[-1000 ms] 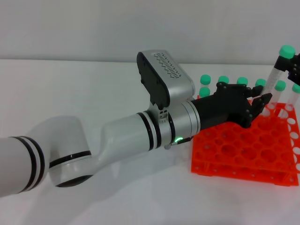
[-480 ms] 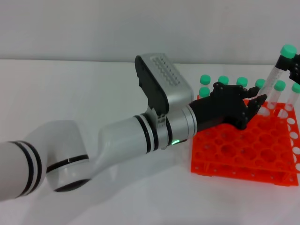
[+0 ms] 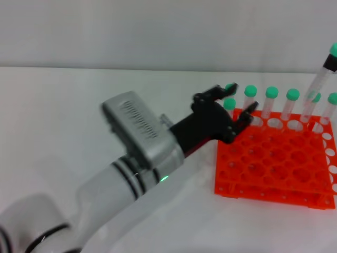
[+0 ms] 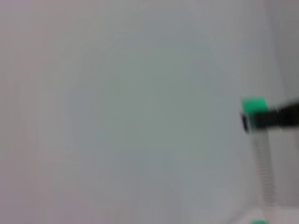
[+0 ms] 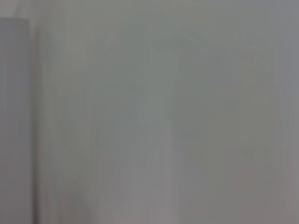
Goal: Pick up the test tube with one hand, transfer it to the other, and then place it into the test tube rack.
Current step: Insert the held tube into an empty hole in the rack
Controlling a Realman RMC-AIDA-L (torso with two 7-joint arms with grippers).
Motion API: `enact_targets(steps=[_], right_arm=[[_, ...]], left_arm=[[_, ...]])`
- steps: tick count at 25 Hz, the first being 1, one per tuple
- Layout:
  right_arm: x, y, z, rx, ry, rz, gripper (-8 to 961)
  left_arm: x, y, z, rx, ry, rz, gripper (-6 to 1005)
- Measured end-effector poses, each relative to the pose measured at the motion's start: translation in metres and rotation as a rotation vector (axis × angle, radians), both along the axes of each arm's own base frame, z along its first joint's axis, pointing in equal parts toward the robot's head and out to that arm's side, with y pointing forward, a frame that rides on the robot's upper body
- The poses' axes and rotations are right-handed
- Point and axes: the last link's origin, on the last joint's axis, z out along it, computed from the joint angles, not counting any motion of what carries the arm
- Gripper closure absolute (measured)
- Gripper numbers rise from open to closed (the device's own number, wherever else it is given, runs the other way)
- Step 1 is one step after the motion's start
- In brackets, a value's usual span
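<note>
Although the left gripper (image 3: 231, 108) reaches toward the far-left corner of the test tube rack (image 3: 274, 166), it has nothing in it: its black fingers are spread apart, empty, just over the rack's left edge beside the leftmost capped tubes (image 3: 250, 100) in the far row. What matters lies far to the right. The test tube (image 3: 322, 87) hangs at the right edge of the scene, held high just under its green cap by the right gripper (image 3: 330, 62), of which only a black sliver shows, closed on the tube as far as I can judge. Its long axis leans, cap up and to the right, lower end slanting down and left toward the far-right holes of the rack, close above them or just entering; I can't tell which. So the right arm is plainly the nearer one, and the coming move looks to turn on straightening that lean over one hole before lowering.
</note>
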Motion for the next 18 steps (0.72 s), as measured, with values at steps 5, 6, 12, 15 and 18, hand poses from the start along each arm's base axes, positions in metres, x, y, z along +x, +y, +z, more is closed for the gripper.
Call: enact_targets(steps=[5, 6, 12, 15, 18], right_arm=[[0.005, 0.005, -0.002, 0.053, -0.022, -0.036, 745], [0.003, 0.006, -0.007, 0.058, -0.027, -0.031, 745], [-0.013, 0.013, -0.040, 0.077, -0.076, 0.008, 744], [-0.027, 0.015, -0.060, 0.020, -0.126, 0.063, 744], [-0.032, 0.015, -0.068, -0.007, -0.145, 0.085, 744]], left_arm=[[-0.040, -0.019, 0.036, 0.196, -0.175, 0.107, 498], [-0.055, -0.022, 0.049, 0.262, -0.229, 0.171, 453], [-0.132, -0.047, 0.092, 0.501, -0.300, 0.443, 240], [-0.150, -0.056, 0.097, 0.536, -0.284, 0.509, 165], [-0.160, -0.062, 0.098, 0.549, -0.275, 0.545, 142]])
